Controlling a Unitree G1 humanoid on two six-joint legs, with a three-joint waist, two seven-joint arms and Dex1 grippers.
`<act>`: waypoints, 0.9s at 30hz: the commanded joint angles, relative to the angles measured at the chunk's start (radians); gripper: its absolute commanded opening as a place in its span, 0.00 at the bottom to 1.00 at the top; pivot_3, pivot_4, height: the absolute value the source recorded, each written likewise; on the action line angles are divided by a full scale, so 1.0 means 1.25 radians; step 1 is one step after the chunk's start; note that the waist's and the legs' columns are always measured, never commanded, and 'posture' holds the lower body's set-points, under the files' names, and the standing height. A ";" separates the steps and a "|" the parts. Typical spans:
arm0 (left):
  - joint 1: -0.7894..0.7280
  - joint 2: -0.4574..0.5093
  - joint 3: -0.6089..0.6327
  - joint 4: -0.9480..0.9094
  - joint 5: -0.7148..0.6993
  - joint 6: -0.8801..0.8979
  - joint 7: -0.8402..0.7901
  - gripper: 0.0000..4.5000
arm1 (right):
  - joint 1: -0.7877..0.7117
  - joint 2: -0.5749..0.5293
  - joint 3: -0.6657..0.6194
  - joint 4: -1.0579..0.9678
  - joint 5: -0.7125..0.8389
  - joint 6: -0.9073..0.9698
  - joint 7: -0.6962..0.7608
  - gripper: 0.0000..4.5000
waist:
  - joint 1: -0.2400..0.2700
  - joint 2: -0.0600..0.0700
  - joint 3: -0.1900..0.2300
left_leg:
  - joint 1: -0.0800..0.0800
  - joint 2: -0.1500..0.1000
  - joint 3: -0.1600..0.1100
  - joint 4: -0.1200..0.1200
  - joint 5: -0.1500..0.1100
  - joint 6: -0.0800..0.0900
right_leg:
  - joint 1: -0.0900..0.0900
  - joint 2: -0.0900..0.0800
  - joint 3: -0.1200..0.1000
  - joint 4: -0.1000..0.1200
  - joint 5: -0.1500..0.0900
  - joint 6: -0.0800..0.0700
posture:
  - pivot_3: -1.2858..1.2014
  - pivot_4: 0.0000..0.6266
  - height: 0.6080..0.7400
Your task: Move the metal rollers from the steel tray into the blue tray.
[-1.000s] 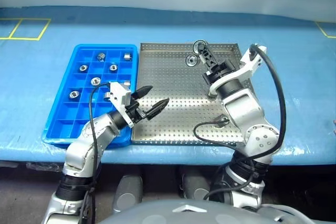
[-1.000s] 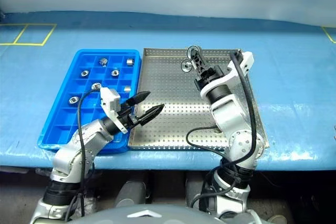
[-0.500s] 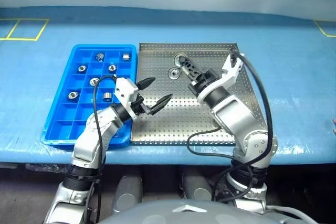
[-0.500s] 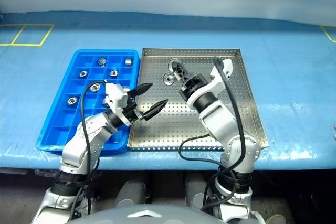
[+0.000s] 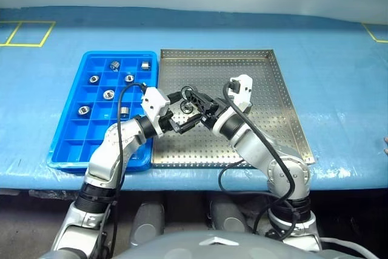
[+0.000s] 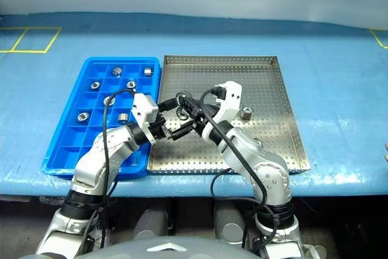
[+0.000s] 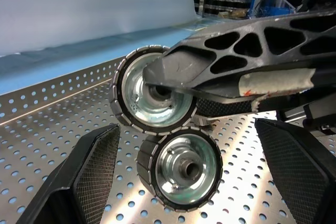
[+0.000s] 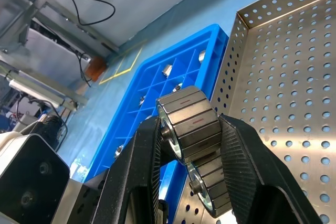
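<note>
Blue sheeting covers the bench (image 5: 339, 89), with yellow tape lines near the upper left and upper right corners of the head views. On it we see the blue tray (image 5: 70, 150) at centre left and the steel tray (image 5: 267, 65) touching its right edge.

Over the left part of the steel tray, near the middle of the frame, the two claws meet. The right claw (image 8: 190, 129) pinches one roller (image 8: 189, 116) between its two black fingers; a second roller (image 8: 210, 190) sits right against it, just below in the wrist view, though we cannot tell whether it is gripped too. From the left wrist view the same pair (image 7: 178, 148) hangs above the perforated floor, one roller stacked over the other.

The left claw (image 5: 180, 111) stands spread wide, its fingers (image 7: 92, 166) on either side of the pair without touching them.

Seven rollers (image 5: 108, 94) lie in separate compartments in the upper half of the blue tray. Two more rollers rest on the steel tray floor, one just right of the right wrist and one partly hidden by the right forearm.
</note>
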 commanded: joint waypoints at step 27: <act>-0.038 -0.026 0.029 -0.028 0.014 0.043 0.071 0.44 | 0.006 0.006 0.016 -0.050 -0.052 -0.004 0.051 0.29 | 0.000 0.000 0.000 | 0.000 0.000 0.000 0.001 0.000 0.000 | 0.000 0.000 0.000 0.000 0.000 0.000 | 0.50 0.24 1.00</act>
